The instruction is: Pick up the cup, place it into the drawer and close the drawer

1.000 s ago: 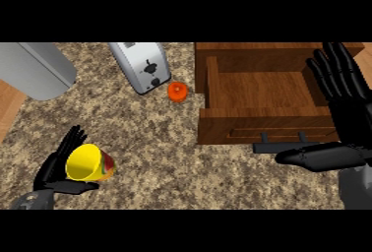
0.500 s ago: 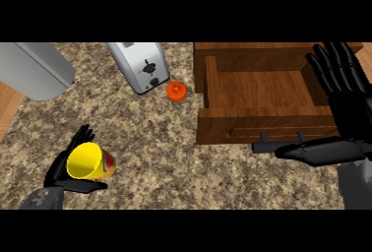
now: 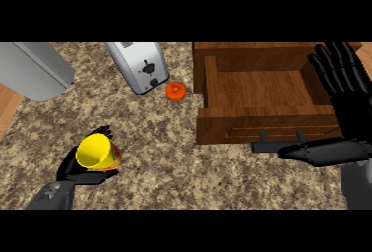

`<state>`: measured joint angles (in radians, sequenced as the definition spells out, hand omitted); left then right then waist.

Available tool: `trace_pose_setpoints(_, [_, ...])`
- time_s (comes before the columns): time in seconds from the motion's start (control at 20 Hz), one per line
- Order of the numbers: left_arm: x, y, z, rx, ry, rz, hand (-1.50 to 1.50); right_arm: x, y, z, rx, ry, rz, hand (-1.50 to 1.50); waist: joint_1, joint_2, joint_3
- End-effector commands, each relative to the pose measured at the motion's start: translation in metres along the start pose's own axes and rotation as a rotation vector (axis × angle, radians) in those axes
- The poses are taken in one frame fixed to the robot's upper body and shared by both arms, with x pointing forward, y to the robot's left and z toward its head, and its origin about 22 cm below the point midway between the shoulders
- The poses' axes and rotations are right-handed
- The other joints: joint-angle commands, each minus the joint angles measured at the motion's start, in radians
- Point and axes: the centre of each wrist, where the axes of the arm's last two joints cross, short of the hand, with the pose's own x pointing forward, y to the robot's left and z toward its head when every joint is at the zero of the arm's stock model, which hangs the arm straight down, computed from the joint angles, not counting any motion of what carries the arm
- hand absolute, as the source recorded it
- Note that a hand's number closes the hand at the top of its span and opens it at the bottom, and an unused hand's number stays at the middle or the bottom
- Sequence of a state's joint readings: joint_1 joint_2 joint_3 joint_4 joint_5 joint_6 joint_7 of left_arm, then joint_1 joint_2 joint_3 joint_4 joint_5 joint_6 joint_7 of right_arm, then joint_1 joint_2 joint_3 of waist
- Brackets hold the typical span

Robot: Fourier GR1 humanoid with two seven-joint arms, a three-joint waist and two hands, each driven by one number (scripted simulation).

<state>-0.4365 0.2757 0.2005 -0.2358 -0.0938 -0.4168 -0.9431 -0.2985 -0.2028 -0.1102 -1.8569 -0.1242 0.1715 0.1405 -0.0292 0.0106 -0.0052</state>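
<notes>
The yellow cup (image 3: 97, 152) sits in the left hand (image 3: 80, 170) at the near left of the counter (image 3: 167, 167); it is tilted, its open mouth turned up and to the left, a band of red showing low on its right side; the black fingers curl round it from below and behind, fingertips showing above its far rim and the thumb lying under its near side; whether the cup's base touches the stone I cannot tell.

The right hand (image 3: 341, 113) is at the right, fingers straight and spread, reaching far over the right wall of the open drawer (image 3: 258, 91); its thumb lies flat across the near right, just beside the dark handle (image 3: 280, 142) on the drawer's front panel; it holds nothing.

The drawer stands pulled out over the counter's far right, its wooden floor bare and its front panel facing near; between the cup and that front panel lies an open stretch of speckled counter.

Farther off, a small orange object (image 3: 175, 91) rests just beside the drawer's left wall; a silver toaster (image 3: 139, 66) lies tilted just left of it; a large grey rounded appliance (image 3: 30, 69) fills the far left corner; a strip of wooden floor (image 3: 7, 106) shows beyond the counter's left edge.
</notes>
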Motion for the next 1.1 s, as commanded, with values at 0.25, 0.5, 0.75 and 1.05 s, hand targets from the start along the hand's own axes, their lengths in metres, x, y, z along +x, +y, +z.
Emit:
trace_pose_setpoints(0.25, [0.001, -0.01, -0.007, 0.06, -0.337, -0.103, 1.5, -0.008, -0.005, 0.01, -0.01, 0.018, 0.025, -1.5, 0.004, 0.001, 0.0])
trace_pose_setpoints(0.5, [0.004, -0.025, -0.026, 0.283, -0.379, -0.164, 1.5, -0.001, -0.009, 0.004, -0.011, -0.012, 0.0, -1.5, 0.006, -0.001, 0.001])
trace_pose_setpoints(0.75, [-0.004, -0.061, -0.041, 0.457, -0.468, -0.076, 1.5, 0.001, -0.018, 0.004, -0.004, -0.011, -0.005, -1.5, 0.006, -0.002, 0.002])
trace_pose_setpoints(1.05, [0.04, -0.071, -0.098, 0.207, -0.555, 0.039, 1.5, -0.001, -0.016, 0.003, -0.017, 0.012, 0.01, -1.5, 0.019, -0.01, 0.004])
